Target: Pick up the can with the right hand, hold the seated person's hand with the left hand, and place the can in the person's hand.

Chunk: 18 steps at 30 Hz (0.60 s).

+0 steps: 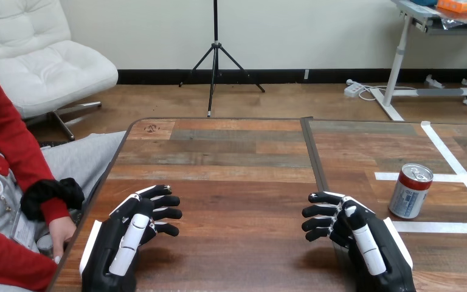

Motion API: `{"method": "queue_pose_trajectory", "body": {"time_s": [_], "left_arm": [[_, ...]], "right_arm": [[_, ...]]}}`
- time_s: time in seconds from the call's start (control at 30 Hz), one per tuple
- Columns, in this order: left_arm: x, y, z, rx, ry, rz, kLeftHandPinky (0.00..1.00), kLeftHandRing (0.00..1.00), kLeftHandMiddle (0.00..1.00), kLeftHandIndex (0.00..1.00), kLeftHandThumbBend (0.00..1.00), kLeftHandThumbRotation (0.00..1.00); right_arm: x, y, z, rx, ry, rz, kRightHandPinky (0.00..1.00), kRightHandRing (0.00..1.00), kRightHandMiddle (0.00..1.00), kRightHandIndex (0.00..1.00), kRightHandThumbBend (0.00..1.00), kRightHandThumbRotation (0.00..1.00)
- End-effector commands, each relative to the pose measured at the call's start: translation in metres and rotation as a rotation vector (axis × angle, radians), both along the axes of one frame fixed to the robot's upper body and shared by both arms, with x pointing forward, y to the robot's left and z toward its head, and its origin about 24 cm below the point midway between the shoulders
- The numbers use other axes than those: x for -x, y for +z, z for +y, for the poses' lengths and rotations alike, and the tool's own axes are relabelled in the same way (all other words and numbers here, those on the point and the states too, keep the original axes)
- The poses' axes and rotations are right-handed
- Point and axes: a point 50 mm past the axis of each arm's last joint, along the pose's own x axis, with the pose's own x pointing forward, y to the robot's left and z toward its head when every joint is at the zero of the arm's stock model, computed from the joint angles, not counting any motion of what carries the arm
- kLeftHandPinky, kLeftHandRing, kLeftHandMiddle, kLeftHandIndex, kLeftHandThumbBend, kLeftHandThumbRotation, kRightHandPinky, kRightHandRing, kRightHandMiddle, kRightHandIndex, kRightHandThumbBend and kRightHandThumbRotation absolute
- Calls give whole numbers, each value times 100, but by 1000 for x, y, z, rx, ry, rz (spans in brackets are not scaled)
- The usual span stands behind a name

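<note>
Head view: the left hand [131,234] and the right hand [356,234] hover over the table [237,158], fingers loosely spread, holding nothing. The can [410,190] stands upright near the right hand, not touching it. The person's hand [61,231] rests beside the table's left edge

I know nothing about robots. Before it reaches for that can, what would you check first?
1. Can upright on the table: ok.
2. Right hand empty, fingers relaxed: ok.
3. Nothing between right hand and can: ok.
4. Left hand empty: ok.
5. Person's hand held out over the table: not ok, it sits at the left edge.
6. Can's weight: cannot tell.
</note>
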Motion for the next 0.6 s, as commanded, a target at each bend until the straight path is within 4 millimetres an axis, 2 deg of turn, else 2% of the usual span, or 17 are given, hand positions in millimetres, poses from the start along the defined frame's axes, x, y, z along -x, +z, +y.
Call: {"method": "queue_pose_trajectory", "body": {"time_s": [0.0, 0.2, 0.27, 0.57], "left_arm": [[-20, 17, -5, -17, -28, -77, 50, 62, 65, 67, 68, 76], [-20, 17, -5, -10, -27, -76, 49, 62, 65, 66, 69, 76], [-20, 17, -5, -7, -28, -75, 49, 62, 65, 66, 69, 76], [-22, 17, -6, -10, -32, -74, 48, 62, 64, 66, 70, 76]], "right_arm": [[-16, 15, -1, 14, 2, -76, 50, 55, 61, 65, 85, 81], [-18, 15, -1, -16, 11, -72, 50, 56, 61, 65, 87, 80], [-18, 16, 0, -30, 22, -82, 51, 57, 62, 65, 84, 79], [-32, 28, 1, 0, 46, -129, 56, 61, 63, 66, 84, 82]]}}
